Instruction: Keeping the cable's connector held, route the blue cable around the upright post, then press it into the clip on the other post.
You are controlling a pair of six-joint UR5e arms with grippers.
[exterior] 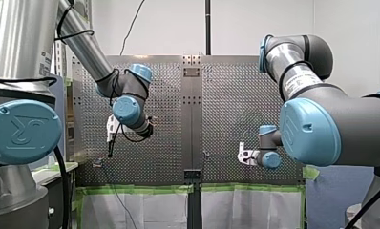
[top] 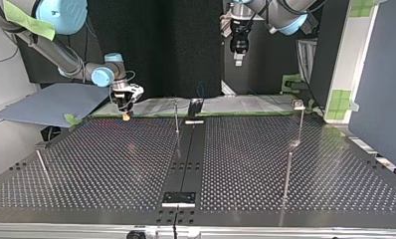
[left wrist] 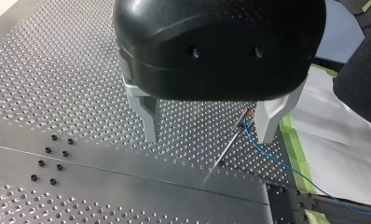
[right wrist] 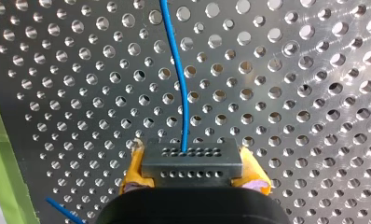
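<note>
While the dark, rectangular, hole-dotted connector (right wrist: pixel 192 164) is clenched between the yellow pads (right wrist: pixel 130 176) of my right gripper (right wrist: pixel 192 158), at ten o'clock in the top view, the thin blue cable (right wrist: pixel 181 88) is seen running ahead from it over the perforated metal table (right wrist: pixel 291 93), and my left gripper (left wrist: pixel 209 139) is held released, high at twelve o'clock.

Grey multi-hole connector (right wrist: pixel 192 161) pinched between yellow pads (right wrist: pixel 133 170); thin blue cable (right wrist: pixel 179 70) exits its face, running nearly straight away.

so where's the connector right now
The connector sits clamped between my right gripper's yellow pads, at the top view's left near the table's far edge.
</note>
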